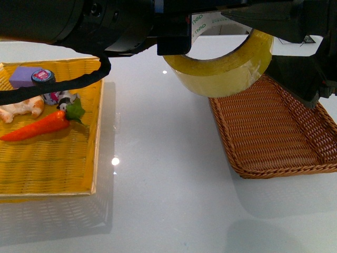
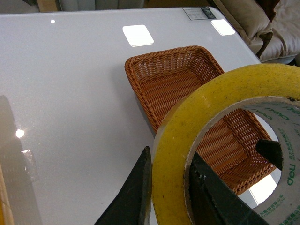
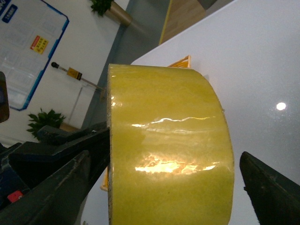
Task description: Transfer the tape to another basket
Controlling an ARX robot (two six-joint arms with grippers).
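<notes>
The tape [image 1: 226, 68], a wide yellowish roll with a white core printed in green, hangs in the air above the white table, over the far left corner of the brown wicker basket [image 1: 274, 132]. My left gripper [image 1: 174, 39] is shut on it. In the left wrist view its two black fingers [image 2: 133, 197] pinch the wall of the tape [image 2: 187, 136], one outside and one inside the core, with the basket [image 2: 173, 84] empty below. My right gripper [image 3: 166, 192] is open, one finger on each side of the tape [image 3: 164, 145] and apart from it; it shows in the front view as the right gripper [image 1: 287, 50].
A flat yellow woven tray [image 1: 52, 168] lies on the left of the table, holding a toy carrot [image 1: 39, 126], a bread piece [image 1: 21, 108], a purple box [image 1: 23, 78] and a small round tin [image 1: 43, 76]. White tabletop [image 1: 163, 158] separates tray and basket.
</notes>
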